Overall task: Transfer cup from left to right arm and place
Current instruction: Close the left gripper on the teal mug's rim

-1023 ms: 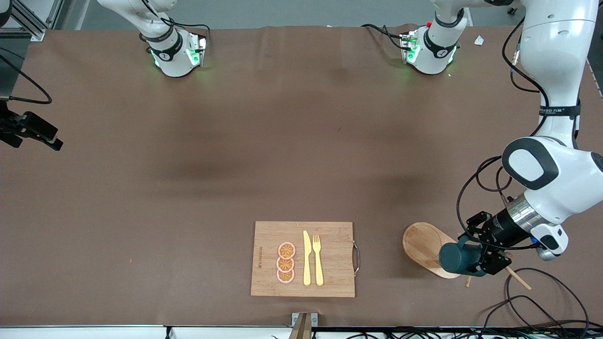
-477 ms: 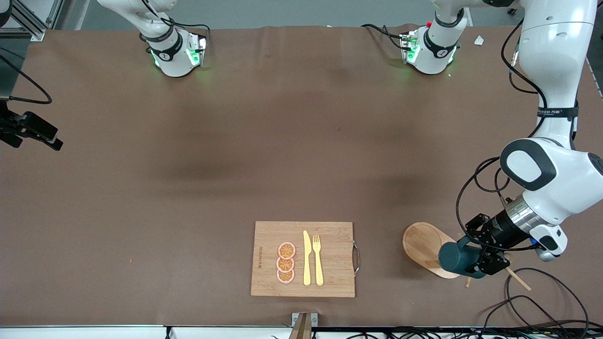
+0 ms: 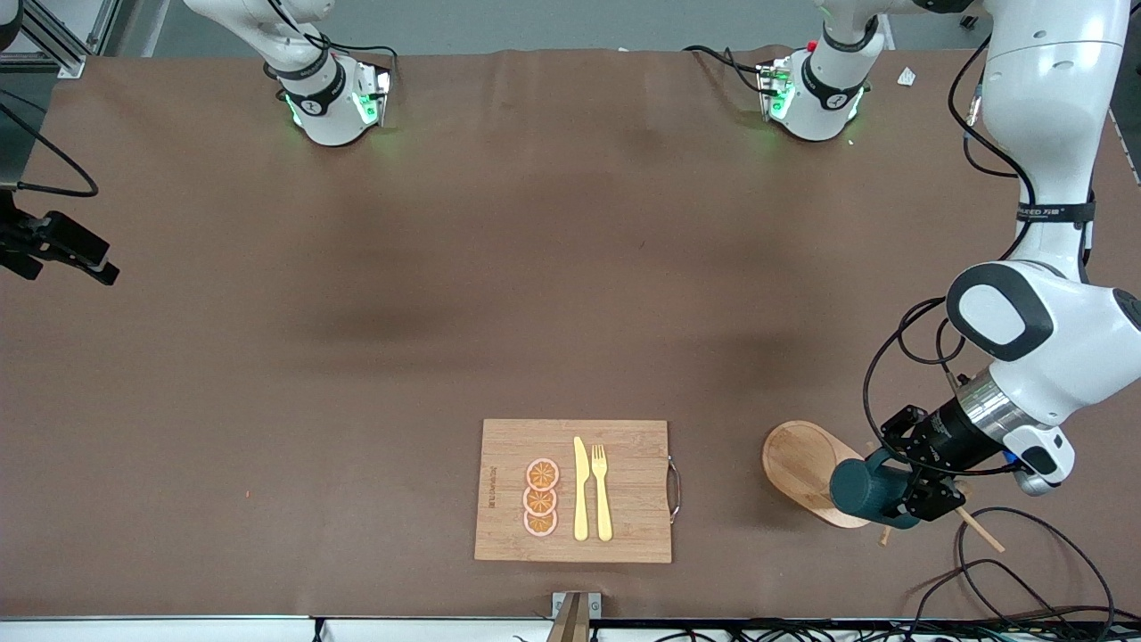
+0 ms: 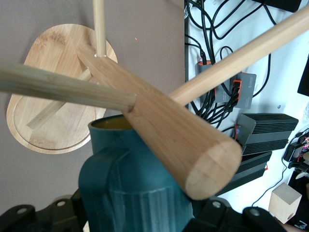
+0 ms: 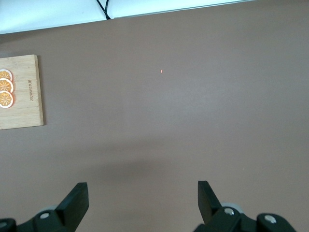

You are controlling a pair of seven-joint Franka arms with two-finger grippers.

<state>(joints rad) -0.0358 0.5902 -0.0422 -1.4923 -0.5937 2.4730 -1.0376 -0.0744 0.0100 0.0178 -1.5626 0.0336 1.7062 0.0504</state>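
Desk (image 3: 267,374): plain brown. Cup (image 3: 863,491): dark teal outside, tan-yellow inside, ribbed wall. Oval wooden base (image 3: 798,464): pale bamboo grain, matching pegs. Cutting board (image 3: 508,446): light bamboo stripes, metal handle. 3 orange slices (image 3: 540,498): orange, pink rims. Knife (image 3: 580,489), fork (image 3: 602,490): yellow. Left claw (image 3: 909,499): black. Right claw (image 5: 142,203): black fingers.

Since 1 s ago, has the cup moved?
Barely: the cup, held in the left gripper, crept slightly toward the cutting board, above the oval wooden base.
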